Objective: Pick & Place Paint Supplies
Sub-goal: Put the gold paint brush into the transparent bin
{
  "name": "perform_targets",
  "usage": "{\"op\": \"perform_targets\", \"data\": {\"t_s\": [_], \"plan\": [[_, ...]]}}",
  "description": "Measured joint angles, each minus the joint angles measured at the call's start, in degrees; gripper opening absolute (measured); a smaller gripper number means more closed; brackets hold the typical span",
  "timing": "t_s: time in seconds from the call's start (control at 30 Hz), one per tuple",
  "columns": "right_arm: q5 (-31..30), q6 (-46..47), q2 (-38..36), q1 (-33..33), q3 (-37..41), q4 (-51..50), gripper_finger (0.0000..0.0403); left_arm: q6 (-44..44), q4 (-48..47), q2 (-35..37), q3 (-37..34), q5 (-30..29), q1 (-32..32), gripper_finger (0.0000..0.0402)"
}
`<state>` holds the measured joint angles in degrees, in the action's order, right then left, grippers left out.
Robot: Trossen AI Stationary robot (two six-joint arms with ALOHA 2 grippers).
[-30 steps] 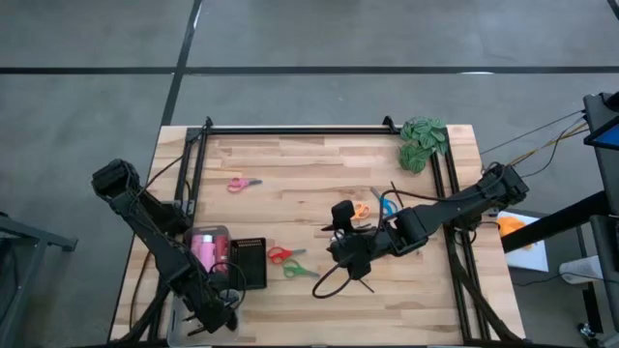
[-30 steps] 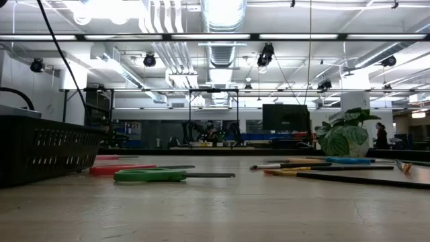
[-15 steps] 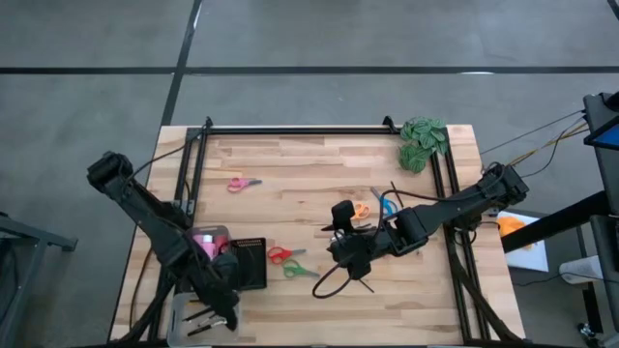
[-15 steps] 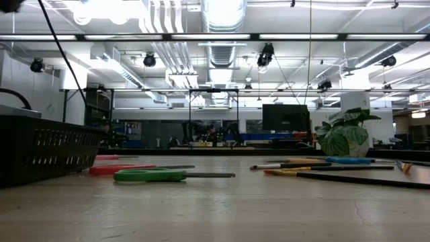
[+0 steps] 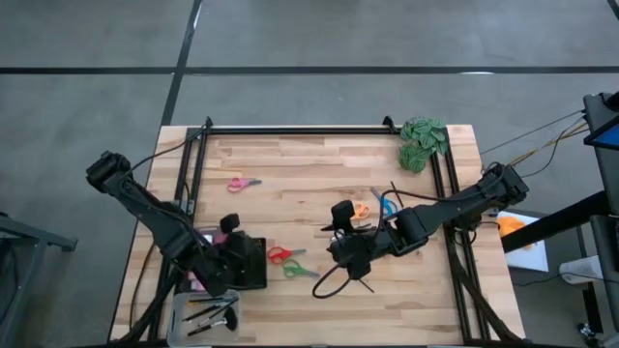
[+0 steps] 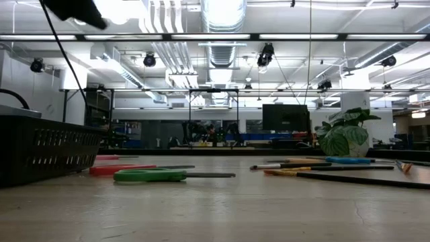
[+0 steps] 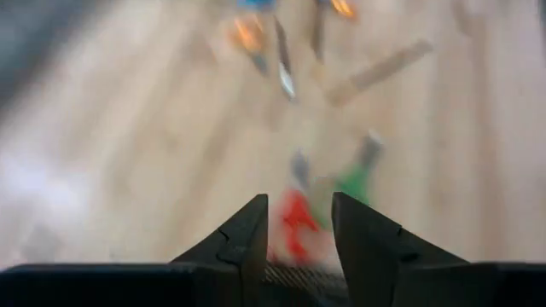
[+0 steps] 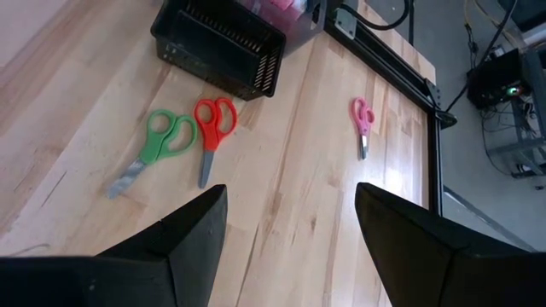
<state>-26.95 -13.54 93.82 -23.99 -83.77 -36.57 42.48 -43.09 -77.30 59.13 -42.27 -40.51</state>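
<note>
The left gripper (image 5: 235, 257) hung over the black basket (image 5: 253, 263) at the table's (image 5: 319, 164) near-left part, its fingers (image 7: 243, 247) parted by a narrow gap and pinching nothing that the wrist view showed; the red scissors (image 5: 280, 254) and green scissors (image 5: 298, 270) lay flat on the wood just beside the basket, on the side toward the table's middle; both pairs lay with handles toward the basket and blades pointing away from it, so the long axis ran roughly in line with the left arm's reach; that arm appeared the nearer of the two, and the red pair looked its likeliest next pick. The right gripper (image 5: 345, 253) waited near the table's middle, fingers spread wide and empty, a little farther from the same scissors; behind it lay orange scissors (image 5: 361, 210) and blue scissors (image 5: 389, 205) among thin brushes; pink scissors (image 5: 243, 183) sat well apart toward the far-left rail; a clear tray (image 5: 184, 307) at the near edge held dark brushes (image 5: 215, 312).
</note>
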Motion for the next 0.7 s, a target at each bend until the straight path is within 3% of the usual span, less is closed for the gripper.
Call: {"op": "perform_targets", "data": {"t_s": [0.13,0.27,0.7], "plan": [[0.01,-0.06,0.0,0.0,0.0,0.01,0.0257,-9.91,10.73,0.0,-4.42,-12.63,0.37,0.0134],[0.01,-0.07,0.0,0.0,0.0,0.03,0.0257,-15.35,20.43,0.0,-8.0,-19.46,0.55,0.0134],[0.01,-0.08,0.0,0.0,0.0,0.01,0.0257,-18.93,24.0,0.0,-9.88,-19.47,0.52,0.0134]]}}
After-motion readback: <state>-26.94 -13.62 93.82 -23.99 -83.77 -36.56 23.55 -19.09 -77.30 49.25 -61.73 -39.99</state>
